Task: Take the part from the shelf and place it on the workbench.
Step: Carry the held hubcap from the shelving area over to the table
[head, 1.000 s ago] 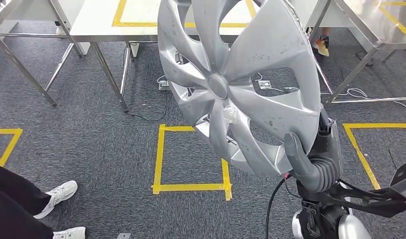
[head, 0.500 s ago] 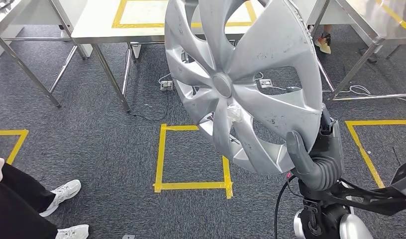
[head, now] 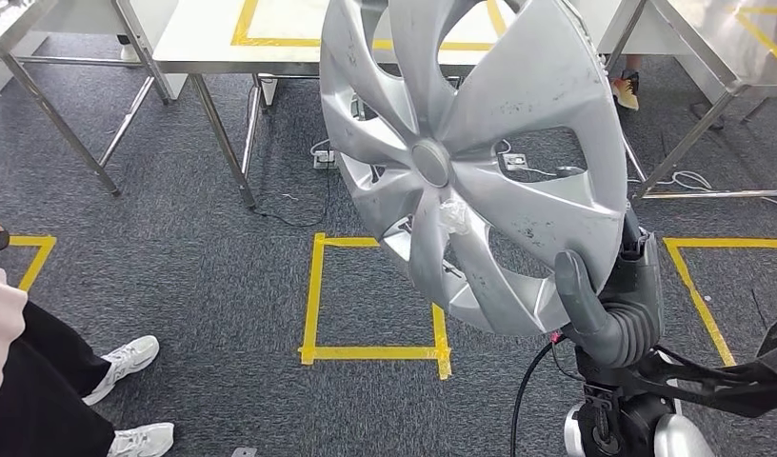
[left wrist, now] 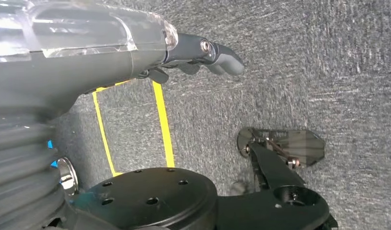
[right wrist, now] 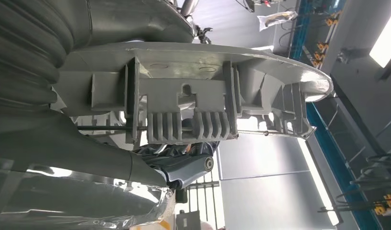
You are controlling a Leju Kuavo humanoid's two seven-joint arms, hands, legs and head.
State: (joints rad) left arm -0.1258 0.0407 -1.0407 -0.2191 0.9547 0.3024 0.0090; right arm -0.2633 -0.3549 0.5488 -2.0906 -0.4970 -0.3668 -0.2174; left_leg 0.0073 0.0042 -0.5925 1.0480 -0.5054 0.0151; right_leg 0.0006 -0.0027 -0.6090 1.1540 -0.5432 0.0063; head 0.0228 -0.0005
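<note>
Grey carpet (head: 204, 286) with yellow tape squares (head: 375, 295) — steel-legged tables (head: 223, 48) stand beyond.

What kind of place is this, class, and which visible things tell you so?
Probably a workshop or robot test floor: steel-legged workbenches on grey carpet, yellow tape squares marking floor positions, and a silver wheel cover held by the right hand.

- Hubcap (head: 470, 162): silver plastic wheel cover with swept spokes and wide cut-outs, scuffed and speckled with dark marks, a scrap of clear tape near the hub.
- Standing nearly upright, face toward the head camera, tilting slightly.
- Hanging above grey carpet, lower rim sitting in the right hand (head: 604, 305).
- Ribbed clips showing on its back (right wrist: 184, 115).
</note>
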